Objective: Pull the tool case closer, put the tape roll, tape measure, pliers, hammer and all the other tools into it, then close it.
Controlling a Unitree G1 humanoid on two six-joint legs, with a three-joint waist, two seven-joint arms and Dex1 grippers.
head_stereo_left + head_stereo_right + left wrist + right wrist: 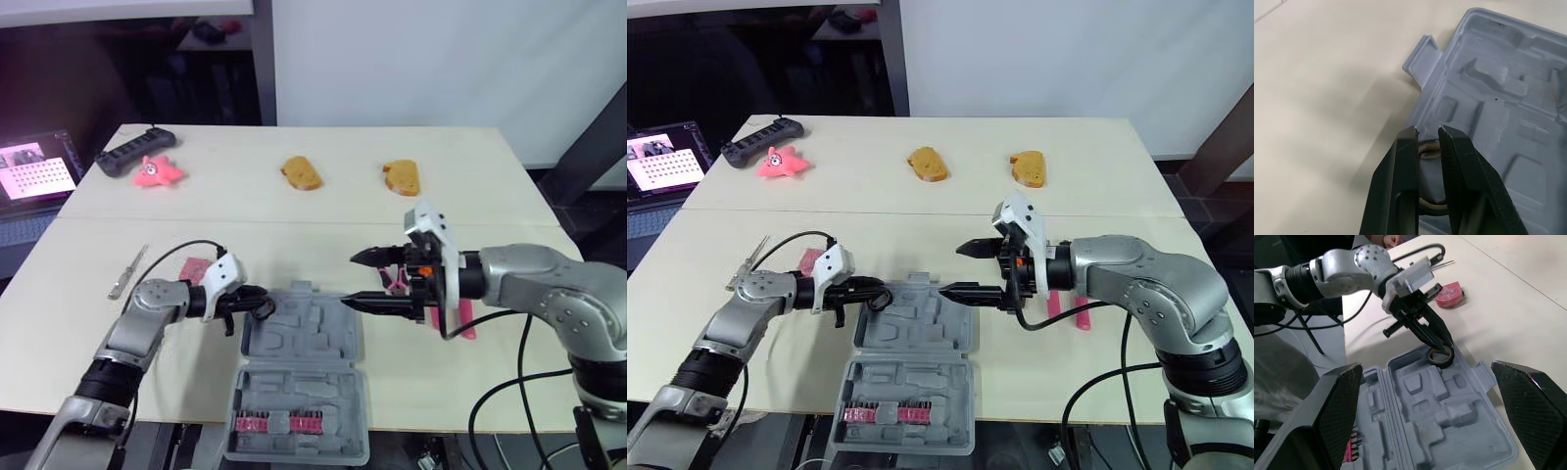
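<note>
The grey tool case (306, 345) lies open at the table's front, its lid (299, 446) hanging over the edge with pink bits in it. My left gripper (261, 305) is shut just above the tape roll (1441, 356), a dark ring sitting in the case's left corner, with both fingers over the ring. Above the case's right side my right gripper (353, 280) hovers wide open and holds nothing. A pink tape measure (193, 267) lies left of the case. Pink-handled tools (468, 319) lie under my right forearm.
A slim metal tool (127, 272) lies at the left. At the back are two bread-like pieces (302, 173) (402, 176), a pink toy (157, 171) and a black bar-shaped device (135, 152). A lit screen (34, 176) stands off the table's left.
</note>
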